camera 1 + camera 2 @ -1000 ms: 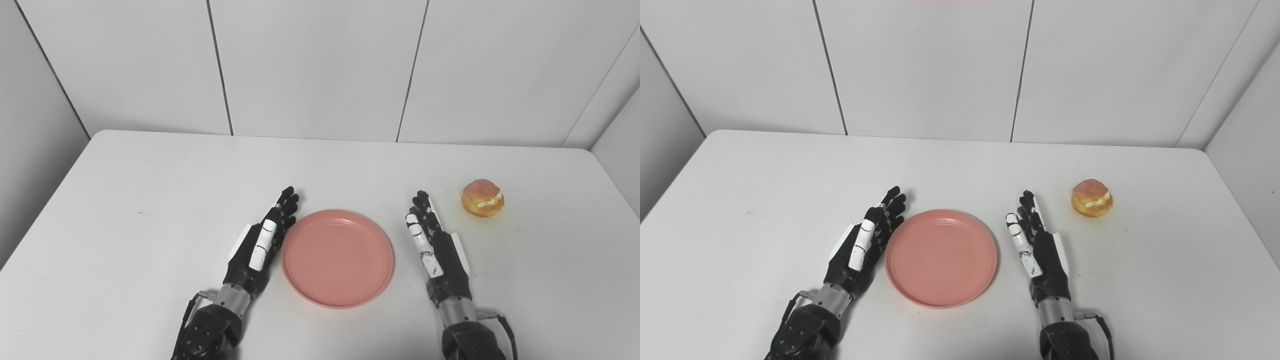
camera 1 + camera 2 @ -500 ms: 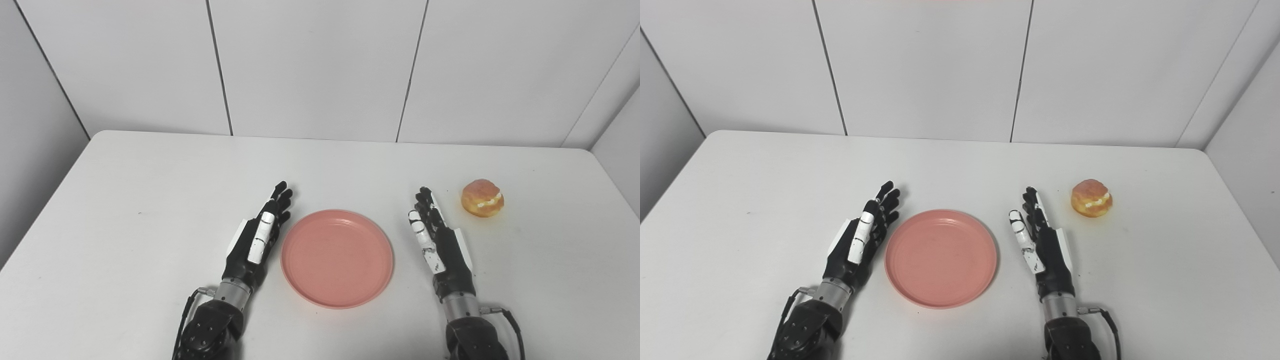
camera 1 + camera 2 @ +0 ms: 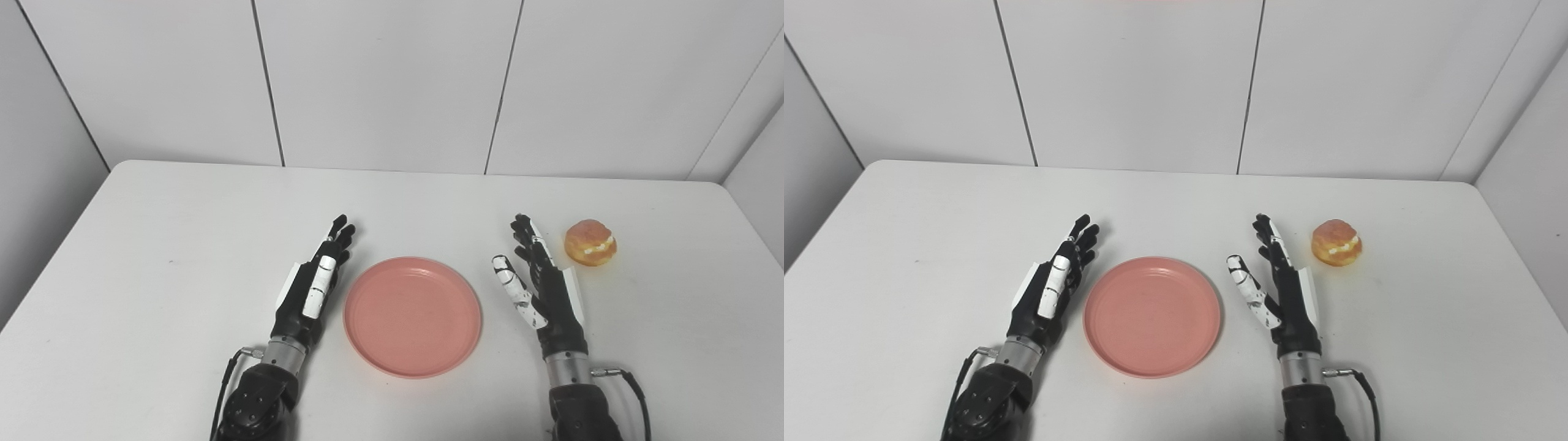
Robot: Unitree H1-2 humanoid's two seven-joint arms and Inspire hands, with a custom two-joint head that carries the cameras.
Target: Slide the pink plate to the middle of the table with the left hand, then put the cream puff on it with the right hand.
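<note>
Risk: we judge the cream puff (image 3: 590, 243) is soft, so a hard squeeze could crush it or knock it away.
Right hand (image 3: 544, 290): fingers spread, thumb out, holding nothing; puff just to the right of its fingers.
Left hand (image 3: 312, 286): flat, fingers apart, empty.
Pink plate (image 3: 412, 315): between our hands, touching neither.

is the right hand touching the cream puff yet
Apart. The left eye view shows white table between the right hand and the cream puff; the hand is open and holds nothing.
</note>
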